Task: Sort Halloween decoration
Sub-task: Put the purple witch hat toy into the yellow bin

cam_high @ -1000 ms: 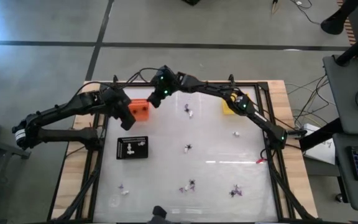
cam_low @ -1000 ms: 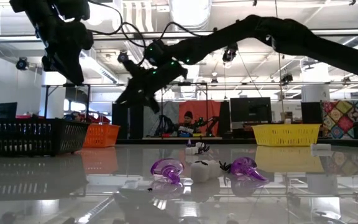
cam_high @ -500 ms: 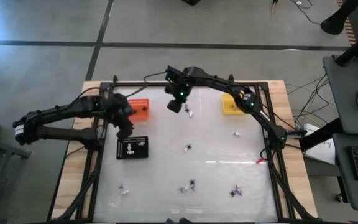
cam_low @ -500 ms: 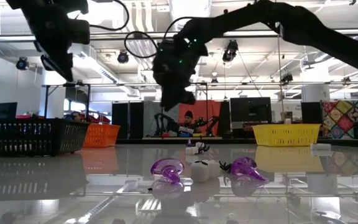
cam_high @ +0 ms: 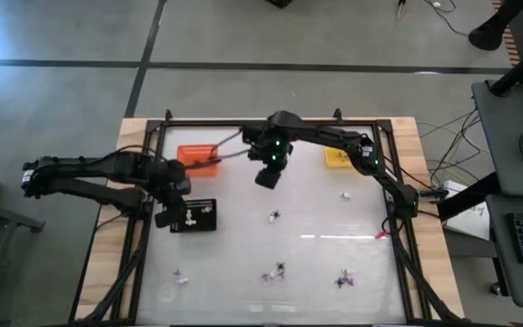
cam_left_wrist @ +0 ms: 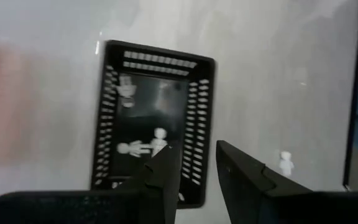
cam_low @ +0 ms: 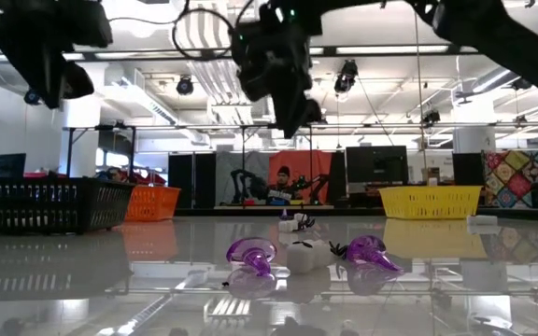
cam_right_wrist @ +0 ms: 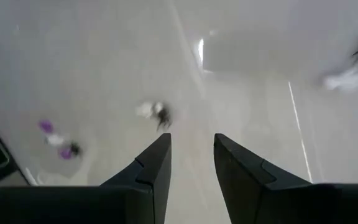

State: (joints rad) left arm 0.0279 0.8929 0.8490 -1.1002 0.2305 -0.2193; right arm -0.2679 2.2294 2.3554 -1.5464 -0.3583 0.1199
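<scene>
The Halloween decoration is tiny white, black and purple trinkets scattered over the white table: one [cam_high: 275,216] at the middle, one [cam_high: 344,194] at the right, and a few [cam_high: 280,270] near the front edge. White figures [cam_left_wrist: 159,138] lie in the black tray [cam_high: 209,223]. My left gripper [cam_high: 164,218] hangs open and empty over that tray's left end [cam_left_wrist: 196,152]. My right gripper [cam_high: 269,175] hangs open and empty over the table's far middle [cam_right_wrist: 191,140], above bare table with trinkets [cam_right_wrist: 154,112] beyond it.
An orange tray [cam_high: 198,156] stands at the far left and a yellow tray [cam_high: 338,156] at the far right. A black frame [cam_high: 398,182] runs round the table. Purple trinkets [cam_low: 250,254] lie close to the low camera. A person sits in the room behind.
My left gripper has swung from beside the orange tray toward the table's near edge and now hangs over the black tray's left end. My right gripper has gone from beside the orange tray toward the table's right, risen a little and tipped from slanting to pointing steeply down.
</scene>
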